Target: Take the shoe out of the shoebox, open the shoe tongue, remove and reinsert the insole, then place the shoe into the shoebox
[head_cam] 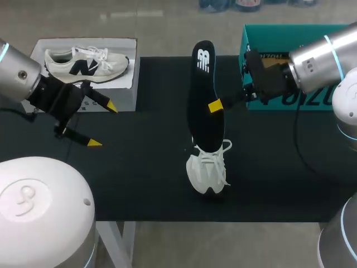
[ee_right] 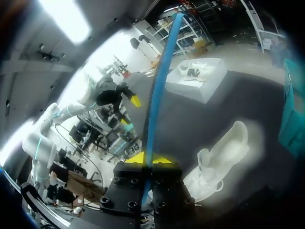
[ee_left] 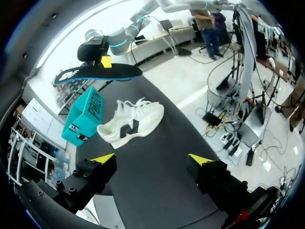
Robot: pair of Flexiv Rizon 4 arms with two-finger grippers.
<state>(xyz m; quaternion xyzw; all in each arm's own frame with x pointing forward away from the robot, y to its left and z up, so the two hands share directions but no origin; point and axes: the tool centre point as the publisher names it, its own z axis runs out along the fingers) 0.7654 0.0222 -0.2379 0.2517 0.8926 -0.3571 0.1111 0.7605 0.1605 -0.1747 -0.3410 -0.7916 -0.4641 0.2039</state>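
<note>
Our right gripper (head_cam: 215,105) clamps the thin black foam insole (head_cam: 204,84) mid-length, which we judge light and bendy, with our left gripper (head_cam: 102,124) spread and empty.

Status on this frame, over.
Right end effector shut on insole, held clear of shoe. Left end effector open, empty. Nothing blocking the shoe.

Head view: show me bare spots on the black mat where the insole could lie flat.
Widest free patch: between the left gripper and the white shoe. Another lies right of the shoe, in front of the teal box. Crowded: the middle, where the right gripper holds the insole over the shoe.
</note>
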